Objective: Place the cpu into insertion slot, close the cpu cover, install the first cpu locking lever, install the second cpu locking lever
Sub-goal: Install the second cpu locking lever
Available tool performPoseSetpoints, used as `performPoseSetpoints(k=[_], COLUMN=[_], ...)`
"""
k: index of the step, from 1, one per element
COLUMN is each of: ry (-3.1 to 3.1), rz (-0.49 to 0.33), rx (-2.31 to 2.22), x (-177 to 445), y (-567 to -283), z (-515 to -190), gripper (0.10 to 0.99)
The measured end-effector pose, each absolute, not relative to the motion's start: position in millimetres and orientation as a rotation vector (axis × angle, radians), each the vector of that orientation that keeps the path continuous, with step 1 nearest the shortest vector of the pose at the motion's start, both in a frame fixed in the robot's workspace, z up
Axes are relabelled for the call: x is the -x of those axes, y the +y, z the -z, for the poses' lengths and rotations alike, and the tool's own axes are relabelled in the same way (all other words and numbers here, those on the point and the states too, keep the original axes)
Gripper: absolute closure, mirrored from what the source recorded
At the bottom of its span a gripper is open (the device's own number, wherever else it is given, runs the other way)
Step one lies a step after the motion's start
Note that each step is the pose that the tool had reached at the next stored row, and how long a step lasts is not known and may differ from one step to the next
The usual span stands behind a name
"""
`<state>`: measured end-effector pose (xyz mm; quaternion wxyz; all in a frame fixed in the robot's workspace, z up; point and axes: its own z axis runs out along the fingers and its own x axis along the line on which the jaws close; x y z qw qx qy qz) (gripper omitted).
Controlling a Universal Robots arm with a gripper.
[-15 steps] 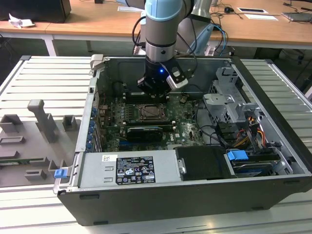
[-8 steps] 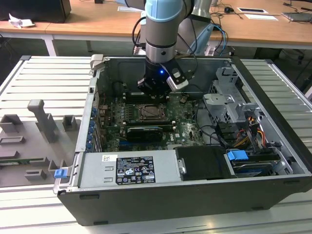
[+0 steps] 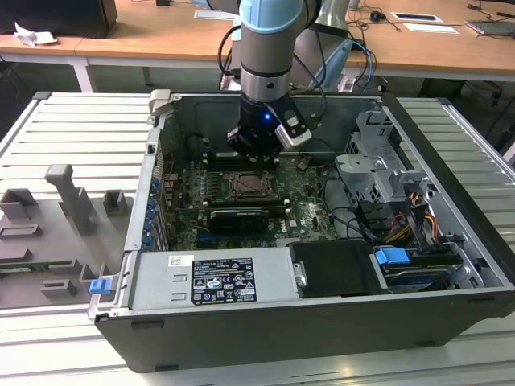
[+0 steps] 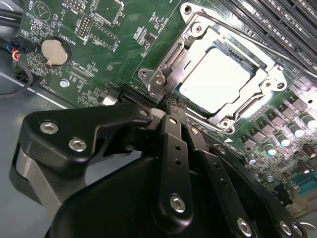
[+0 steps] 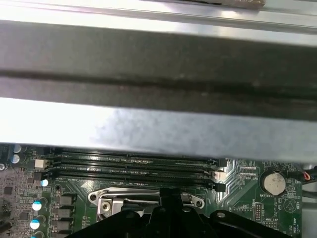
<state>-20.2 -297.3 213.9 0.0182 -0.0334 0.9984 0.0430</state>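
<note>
Cpu (image 4: 214, 81) seated in insertion slot (image 4: 163, 64), cpu cover (image 4: 257, 82) closed

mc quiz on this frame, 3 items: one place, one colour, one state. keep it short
1. Where is the cpu?
A. seated in the insertion slot
B. on the grey ribbed table outside the case
C. on top of the memory slots

2. What colour is the circuit board around the slot?
A. blue
B. green
C. red

3. How does the cpu cover stand?
A. tipped upright
B. lying flat over the cpu
C. taken off the board

Key: 1 A, the silver top shows inside the socket frame. 2 B, green in both wrist views. 3 B, its frame lies around the chip's top.
</note>
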Motion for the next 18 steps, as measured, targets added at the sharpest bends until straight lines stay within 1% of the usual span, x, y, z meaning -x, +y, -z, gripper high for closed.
performPoseSetpoints(k=[6, 12, 18], ry=[3.100, 3.101, 3.101], rz=[-0.134, -0.134, -0.133], rx=[0.104, 0.104, 0.104], x=[20, 20, 20], y=[-298, -307, -307], z=[-219, -219, -229], gripper=[0.980, 0.980, 0.980])
